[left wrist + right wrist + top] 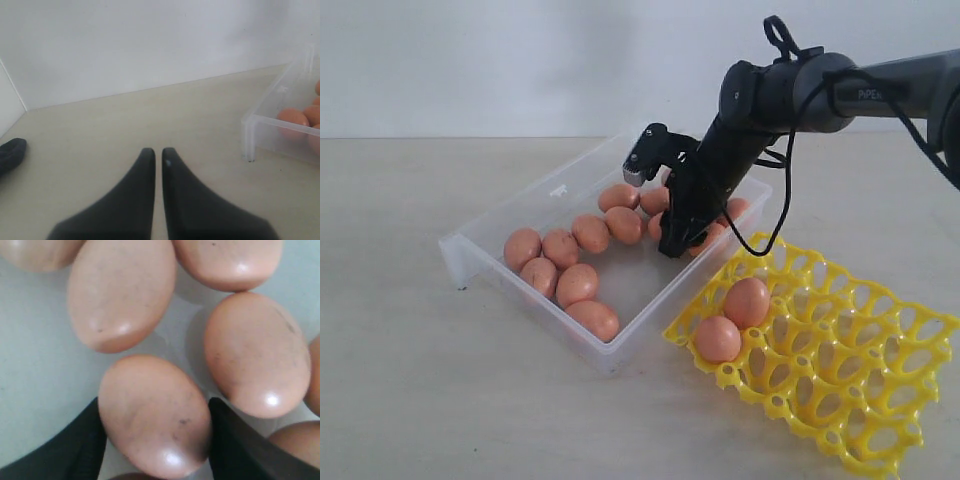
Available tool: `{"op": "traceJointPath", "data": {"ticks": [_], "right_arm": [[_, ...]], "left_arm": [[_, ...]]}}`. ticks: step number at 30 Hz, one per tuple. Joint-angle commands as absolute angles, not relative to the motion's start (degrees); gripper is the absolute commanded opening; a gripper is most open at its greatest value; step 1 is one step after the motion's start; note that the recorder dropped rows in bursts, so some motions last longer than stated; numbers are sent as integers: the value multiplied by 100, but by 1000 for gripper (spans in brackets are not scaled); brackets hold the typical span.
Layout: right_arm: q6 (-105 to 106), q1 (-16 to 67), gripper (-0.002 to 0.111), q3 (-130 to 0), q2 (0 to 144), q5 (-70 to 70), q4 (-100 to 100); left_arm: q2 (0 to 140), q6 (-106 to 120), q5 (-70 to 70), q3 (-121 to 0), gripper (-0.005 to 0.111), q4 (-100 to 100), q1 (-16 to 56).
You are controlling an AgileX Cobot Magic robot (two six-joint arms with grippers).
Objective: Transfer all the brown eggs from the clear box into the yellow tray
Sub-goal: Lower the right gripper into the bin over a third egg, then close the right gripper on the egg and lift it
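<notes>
L claw (pixel 158 151) idle over the table (pixel 100 125), jaws together, holding nothing. Clear box (pixel 480 258): approx 11 brown eggs (pixel 577 283) showing, maybe more behind the arm. R claw (pixel 675 238) is down in it, fingers against both sides of one egg (pixel 155 415), not lifted. Yellow tray (pixel 728 376): 2 in. Early days, I'd say.

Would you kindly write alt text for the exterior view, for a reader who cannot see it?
A black robot arm reaches its tool into a clear box of brown eggs on a pale table. Beside the box, a yellow tray holds two eggs in its nearest corner.
</notes>
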State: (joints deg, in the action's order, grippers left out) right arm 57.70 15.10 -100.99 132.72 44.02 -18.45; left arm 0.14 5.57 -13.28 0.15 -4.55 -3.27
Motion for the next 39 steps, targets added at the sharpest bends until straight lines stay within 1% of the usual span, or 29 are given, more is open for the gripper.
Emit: {"op": "traceJointPath", "data": {"ticks": [1, 2, 6, 13, 19, 25, 32, 34, 39], "right_arm": [[5211, 1440, 3, -10127, 13299, 4321, -1790], [5096, 1440, 0, -10127, 13299, 4321, -1804], [5084, 1440, 0, -10127, 13299, 4342, -1953], [5084, 1440, 0, -10127, 13263, 4357, -2374], [5069, 1440, 0, -10127, 12917, 4383, -2520], [4622, 1440, 0, -10127, 12578, 4421, -2520], [3897, 1440, 0, -10069, 12457, 4906, -2697], [3887, 1440, 0, -9834, 12341, 4661, -3037], [4080, 1440, 0, -8696, 11566, 3201, -3834]], "left_arm": [[0, 540, -1291, 0, 4, -425, -285], [0, 540, -1291, 0, 4, -425, -285], [0, 540, -1291, 0, 4, -425, -285], [0, 540, -1291, 0, 4, -425, -285], [0, 540, -1291, 0, 4, -425, -285], [0, 540, -1291, 0, 4, -425, -285], [0, 540, -1291, 0, 4, -425, -285], [0, 540, -1291, 0, 4, -425, -285], [0, 540, -1291, 0, 4, -425, -285]]}}
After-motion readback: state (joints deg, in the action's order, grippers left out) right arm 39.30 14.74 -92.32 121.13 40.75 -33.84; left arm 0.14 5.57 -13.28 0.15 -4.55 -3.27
